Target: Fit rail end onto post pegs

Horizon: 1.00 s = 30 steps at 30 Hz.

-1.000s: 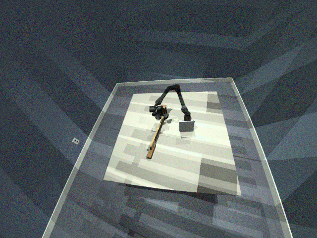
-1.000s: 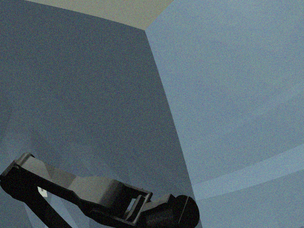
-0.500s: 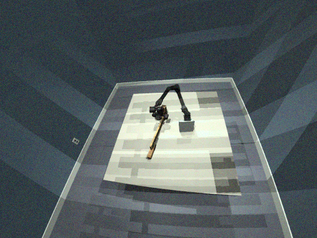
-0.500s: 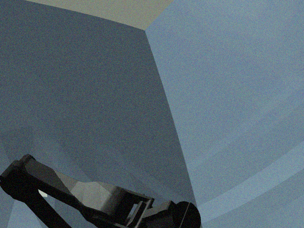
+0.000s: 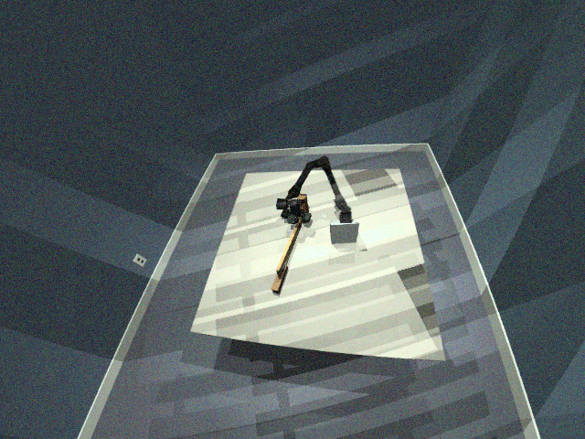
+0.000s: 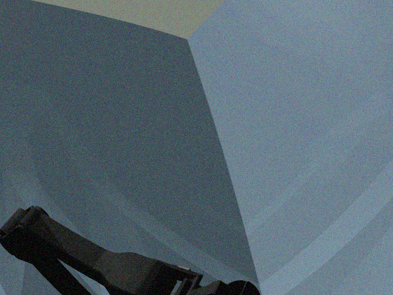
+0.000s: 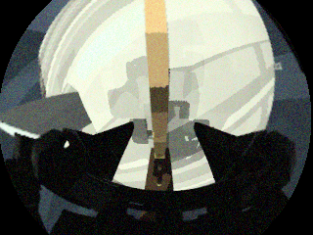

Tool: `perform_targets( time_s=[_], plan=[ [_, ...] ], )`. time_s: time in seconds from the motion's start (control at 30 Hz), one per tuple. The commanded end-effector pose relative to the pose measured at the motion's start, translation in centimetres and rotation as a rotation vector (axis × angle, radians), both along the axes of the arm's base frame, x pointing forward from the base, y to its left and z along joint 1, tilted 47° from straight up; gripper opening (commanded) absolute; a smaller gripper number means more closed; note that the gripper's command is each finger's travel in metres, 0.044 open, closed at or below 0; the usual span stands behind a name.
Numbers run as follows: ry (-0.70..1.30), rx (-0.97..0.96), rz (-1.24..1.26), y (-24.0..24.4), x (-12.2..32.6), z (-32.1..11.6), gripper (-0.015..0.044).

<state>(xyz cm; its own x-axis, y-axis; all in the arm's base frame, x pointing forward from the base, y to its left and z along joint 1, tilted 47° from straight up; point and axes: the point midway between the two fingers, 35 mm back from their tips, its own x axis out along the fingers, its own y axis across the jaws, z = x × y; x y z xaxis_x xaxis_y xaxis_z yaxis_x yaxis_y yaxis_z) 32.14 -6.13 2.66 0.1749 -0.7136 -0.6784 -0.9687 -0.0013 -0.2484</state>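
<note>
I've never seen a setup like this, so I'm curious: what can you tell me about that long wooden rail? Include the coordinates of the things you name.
The long rail (image 5: 289, 248) (image 7: 157, 59) is a straight, slender bar, squared in section, light orange-tan like plain wood. In the top view it runs from under the black hand (image 5: 296, 212) (image 7: 163, 126) to the low footboard block (image 5: 276, 286), where its far end rests. The hand is open around its near part, gripping nothing. The holes in its near end are too small to make out.
</note>
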Motion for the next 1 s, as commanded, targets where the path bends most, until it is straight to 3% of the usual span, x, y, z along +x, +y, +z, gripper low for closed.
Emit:
perform_targets(
  time_s=[0.0,0.63,0.97],
  plan=[
    [0.017,0.000,0.004,-0.5,-0.3,-0.8,0.0440],
    [0.016,-0.005,0.004,-2.6,0.0,-2.6,0.0440],
    [0.016,-0.005,0.004,-2.6,0.0,-2.6,0.0177]
  ],
)
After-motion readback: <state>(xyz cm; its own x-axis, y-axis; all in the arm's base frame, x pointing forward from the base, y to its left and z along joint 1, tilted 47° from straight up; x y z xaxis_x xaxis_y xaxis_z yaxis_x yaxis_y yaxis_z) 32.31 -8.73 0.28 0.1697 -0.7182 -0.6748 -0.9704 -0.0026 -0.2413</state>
